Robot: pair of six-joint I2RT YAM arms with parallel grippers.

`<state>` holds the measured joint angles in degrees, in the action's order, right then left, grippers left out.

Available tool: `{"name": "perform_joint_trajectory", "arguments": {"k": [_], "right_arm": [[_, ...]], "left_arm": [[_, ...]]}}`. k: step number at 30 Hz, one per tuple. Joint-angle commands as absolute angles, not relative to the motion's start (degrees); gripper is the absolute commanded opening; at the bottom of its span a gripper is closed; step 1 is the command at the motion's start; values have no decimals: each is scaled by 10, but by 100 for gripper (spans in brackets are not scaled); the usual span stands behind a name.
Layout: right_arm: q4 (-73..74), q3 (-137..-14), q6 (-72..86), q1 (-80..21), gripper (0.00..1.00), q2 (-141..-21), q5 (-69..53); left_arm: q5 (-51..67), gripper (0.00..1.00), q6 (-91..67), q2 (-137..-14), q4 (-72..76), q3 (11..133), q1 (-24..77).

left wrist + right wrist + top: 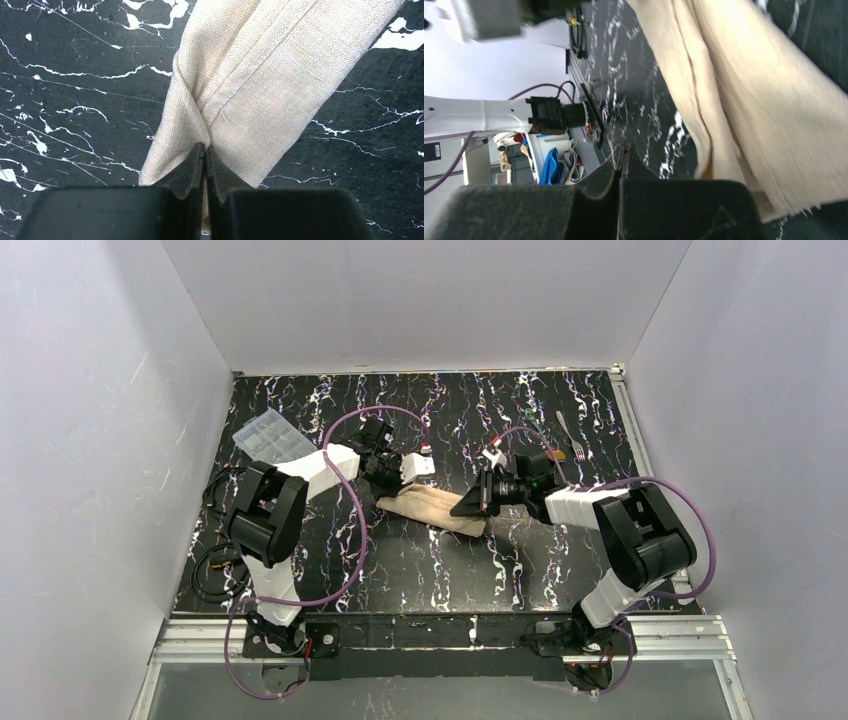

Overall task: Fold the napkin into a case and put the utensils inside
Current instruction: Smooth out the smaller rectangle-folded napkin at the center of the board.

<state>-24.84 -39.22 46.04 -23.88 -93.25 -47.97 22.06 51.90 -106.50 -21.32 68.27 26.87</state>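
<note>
Left of the napkin (432, 508) sits the clear box (272, 435), the left gripper (205, 152) is pinched tight on that folded strip's bunched left end, the right gripper (621, 152) is closed on nothing beside its right end, and the fork (567, 428) lies farther right, well apart from the napkin.

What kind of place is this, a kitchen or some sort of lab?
Probably a robot lab test cell: plain white walls box in a black marbled tabletop, and two cabled arms are bolted to a metal rail.
</note>
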Motion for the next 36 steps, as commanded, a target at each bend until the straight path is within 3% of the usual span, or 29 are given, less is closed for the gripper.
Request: {"name": "perform_joint_trajectory", "arguments": {"k": [1, 13, 28, 31, 34, 36], "right_arm": [[-223, -366, 418, -226, 1, -954, -513], [-99, -424, 296, -196, 1, -1036, -412], [42, -542, 222, -179, 1, -1062, -425], [64, -555, 209, -181, 1, -1065, -434], [80, -562, 199, -184, 1, -1066, -435], [85, -563, 195, -184, 1, -1065, -435]], "left_arm": [[206, 0, 529, -1066, -228, 661, 276], [194, 0, 532, -1063, -223, 651, 284], [266, 0, 483, -1046, -334, 669, 292], [280, 8, 471, -1049, -373, 698, 291], [295, 28, 466, -1037, -418, 731, 289], [315, 35, 457, -1019, -442, 753, 283]]}}
